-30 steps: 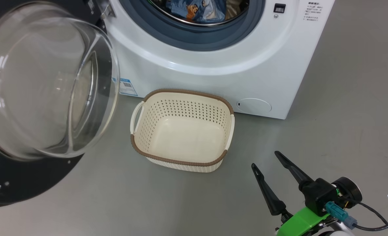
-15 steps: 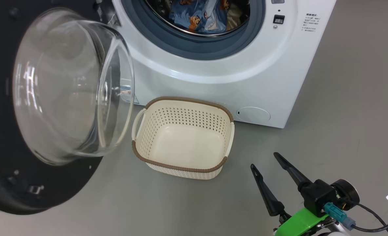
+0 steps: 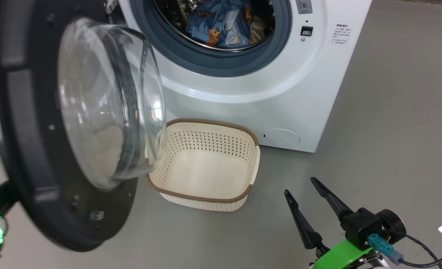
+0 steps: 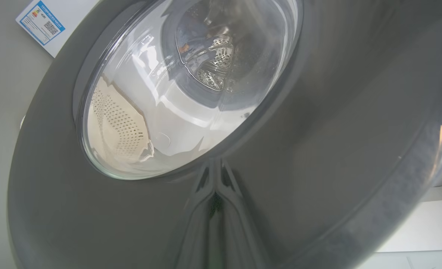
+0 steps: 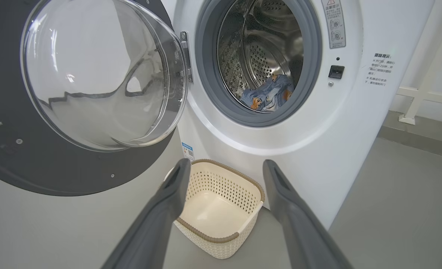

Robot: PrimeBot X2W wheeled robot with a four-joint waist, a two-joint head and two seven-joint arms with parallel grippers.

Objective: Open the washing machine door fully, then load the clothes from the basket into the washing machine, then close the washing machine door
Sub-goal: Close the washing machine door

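Glossy black rim around a clear glass bowl [image 3: 105,112]: the washing machine door [image 3: 27,149] stands swung out on its hinge at the left side of the washing machine [image 3: 243,108]. It is part open, the bowl bulging toward the drum mouth and the flat outer face turned to my left side. In the head view the door's lower edge overlaps the left end of the basket [image 3: 213,121]; from the right wrist view the two look apart, just beside each other. My left pincer [image 4: 215,194] sits at the door's outer face, fingers pressed together, tips on the dark gloss below the glass; blur hides whether they touch. My right pincer [image 3: 300,186] hangs low over the floor [image 3: 392,130], fingers spread wide, pinching nothing, pointing toward the basket and the machine's front, well apart from both. Smooth grey floor runs open between it and the basket, and out past the machine's right corner. Basket: cream plastic, rounded rectangle, perforated walls, brown woven-look rim, upright on the floor just in front of the machine, long axis along the machine's front, cream bottom bare. The clothes [image 3: 221,22] lie low in the perforated steel drum [image 5: 269,56], light blue with orange figures uppermost, a cream fold at the right, inside the grey rubber ring [image 5: 206,74]. Blue label sticker [image 5: 187,151] low on the white front, hinge side.
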